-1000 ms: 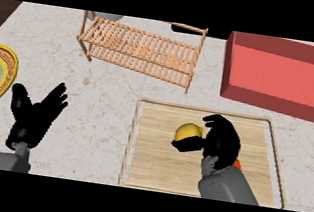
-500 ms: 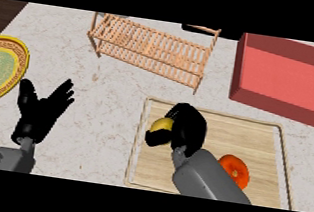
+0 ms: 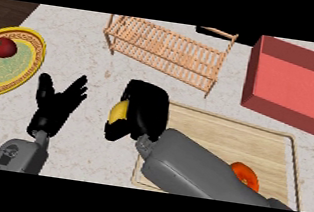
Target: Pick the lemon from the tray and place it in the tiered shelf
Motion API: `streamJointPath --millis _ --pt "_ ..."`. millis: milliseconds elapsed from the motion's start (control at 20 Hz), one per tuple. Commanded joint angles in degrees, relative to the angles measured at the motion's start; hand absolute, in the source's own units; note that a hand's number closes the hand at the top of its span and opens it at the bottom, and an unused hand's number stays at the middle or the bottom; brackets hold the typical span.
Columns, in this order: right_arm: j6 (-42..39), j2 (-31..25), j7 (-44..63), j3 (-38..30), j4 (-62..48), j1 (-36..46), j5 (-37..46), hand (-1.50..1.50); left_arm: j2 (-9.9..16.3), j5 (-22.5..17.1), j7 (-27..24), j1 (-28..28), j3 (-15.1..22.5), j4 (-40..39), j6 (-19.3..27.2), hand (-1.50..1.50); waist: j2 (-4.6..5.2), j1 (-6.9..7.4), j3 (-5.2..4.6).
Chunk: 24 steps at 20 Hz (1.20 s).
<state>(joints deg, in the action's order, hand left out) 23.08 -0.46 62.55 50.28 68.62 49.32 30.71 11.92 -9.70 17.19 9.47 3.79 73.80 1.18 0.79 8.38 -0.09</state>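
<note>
**The lemon is up, but the shelf is not close yet**

The right hand [image 3: 143,110] has its fingers curled round the lemon [image 3: 118,113]. The lemon is off the tray [image 3: 273,144] and hangs over the tabletop [image 3: 100,82], just left of the tray's edge. The tiered shelf [image 3: 169,53] sits further up, apart from the hand.

The lemon is round and smooth, so it could slip out if the hand tips. The shelf has thin wooden slats and posts. The hand could bump a post, or the lemon could roll off the slats if it is let go too early.

The hand hides most of the lemon. The right arm covers part of the tray and part of an orange-red fruit [image 3: 245,175]. The left hand [image 3: 57,104] rests open at the lower left.
</note>
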Motion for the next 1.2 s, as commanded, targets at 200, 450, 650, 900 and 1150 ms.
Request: streamJointPath --millis 200,450,650,900,1150 --pt "3.6 0.4 16.1 -0.4 0.0 20.2 3.7 1.50 -1.2 0.5 1.1 -1.4 0.3 0.0 1.7 0.00 -1.75 -2.18 -0.15" --pt "-0.2 0.4 21.3 -4.7 -2.3 31.1 3.3 1.50 -0.3 0.7 -0.1 -0.9 -1.1 -1.6 2.0 0.00 -1.71 -3.35 -0.28" --pt "-1.6 0.4 22.6 -8.0 -7.0 37.9 3.2 1.50 -0.1 0.0 0.5 -0.8 -1.7 -1.2 1.7 0.00 -1.71 -4.10 -0.26" --pt "-3.4 0.4 22.7 -14.5 -13.2 45.8 1.9 1.50 0.9 0.1 -0.5 -3.2 -2.4 0.2 1.7 0.00 -1.56 -5.06 -0.15" --pt "-3.1 0.4 21.9 -17.5 -19.3 51.4 2.2 1.50 1.6 -1.0 -0.5 -3.3 -3.6 0.0 0.7 0.00 -1.19 -6.02 -0.12"
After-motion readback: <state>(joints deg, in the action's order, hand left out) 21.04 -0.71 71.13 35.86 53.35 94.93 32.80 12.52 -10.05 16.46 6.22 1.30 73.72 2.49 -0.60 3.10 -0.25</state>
